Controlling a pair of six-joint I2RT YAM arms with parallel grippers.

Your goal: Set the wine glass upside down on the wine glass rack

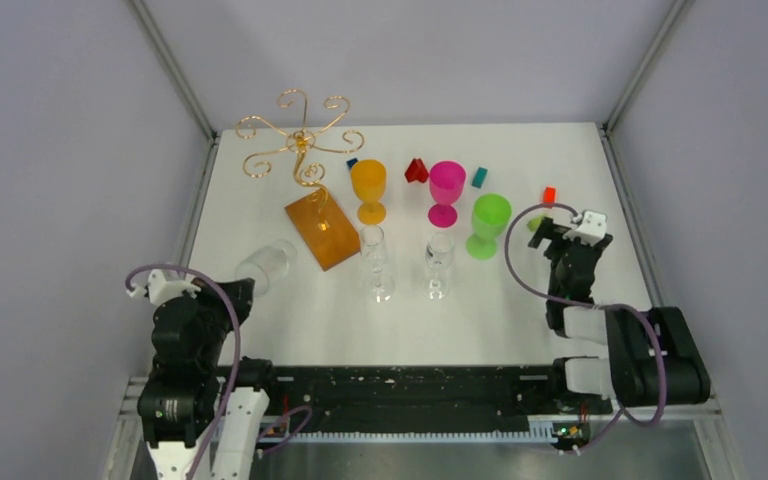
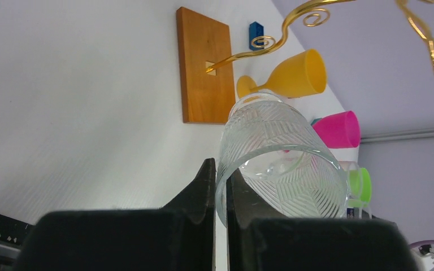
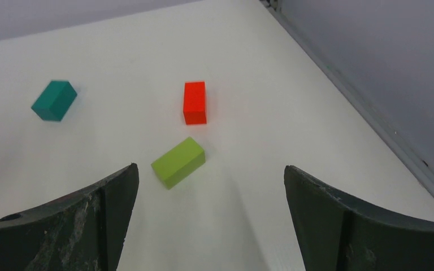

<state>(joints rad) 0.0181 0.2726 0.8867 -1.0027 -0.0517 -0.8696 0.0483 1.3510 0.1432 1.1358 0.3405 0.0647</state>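
Wine glass (image 2: 280, 141) rim in L jaws.

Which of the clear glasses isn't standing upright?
The patterned clear glass at far left, tilted in the left pincer; the other two clear glasses stand upright.

One gold wine glass rack (image 1: 321, 226) at the upper left. Three clear glasses: a tipped glass (image 1: 266, 265) at the lower left and two standing in the middle, the left clear glass (image 1: 376, 262) and the right clear glass (image 1: 439, 264). Three colored cups: orange cup (image 1: 369, 188), pink cup (image 1: 447, 190), green cup (image 1: 487, 224). Five small blocks: blue block (image 1: 352, 162), dark red block (image 1: 416, 170), teal block (image 1: 479, 177), bright red block (image 1: 549, 195), lime block (image 3: 178, 161)
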